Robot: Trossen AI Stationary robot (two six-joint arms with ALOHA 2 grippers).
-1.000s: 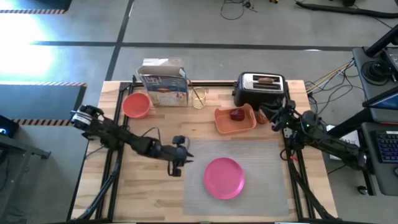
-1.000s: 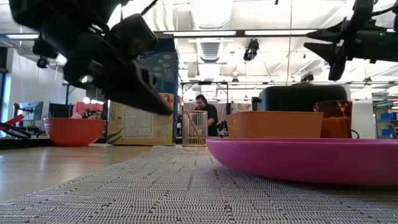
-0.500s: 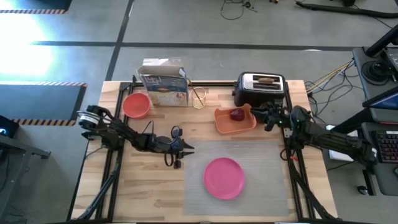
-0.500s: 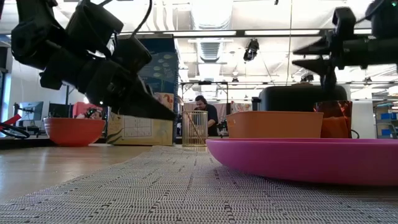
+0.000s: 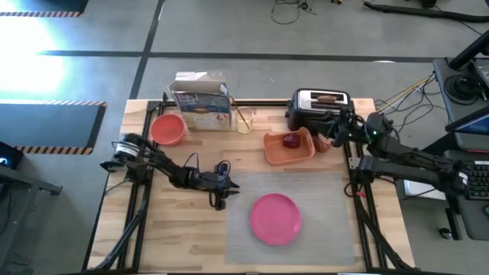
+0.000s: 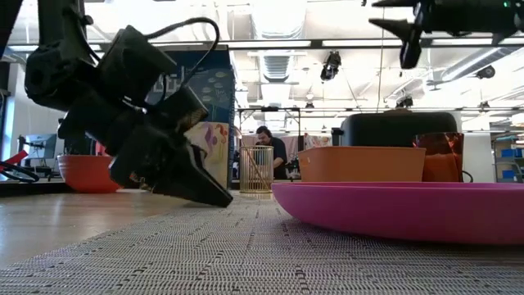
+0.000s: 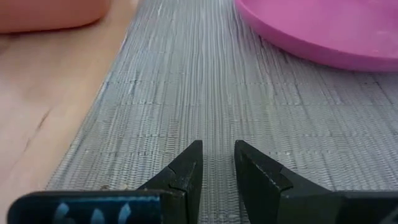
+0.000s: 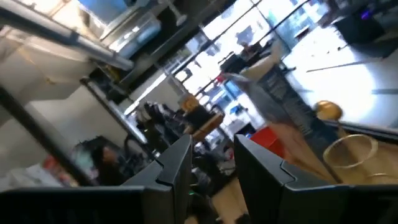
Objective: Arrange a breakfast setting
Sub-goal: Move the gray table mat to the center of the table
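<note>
Grey rectangular woven placemat (image 5: 294, 210): flat on the wooden desk (image 5: 176, 229), near side. Round pink plate (image 5: 275, 218): resting on the placemat. Red apple (image 5: 291, 140): inside a rectangular orange tray (image 5: 289, 148), beside a black-and-silver toaster (image 5: 319, 109). Orange bowl (image 5: 167, 128): far left corner. My left hand (image 5: 222, 192): low at the placemat's left edge, fingers a narrow gap apart, empty. My right hand (image 5: 338, 128): raised near the toaster, fingers narrowly parted, holding nothing.
</note>
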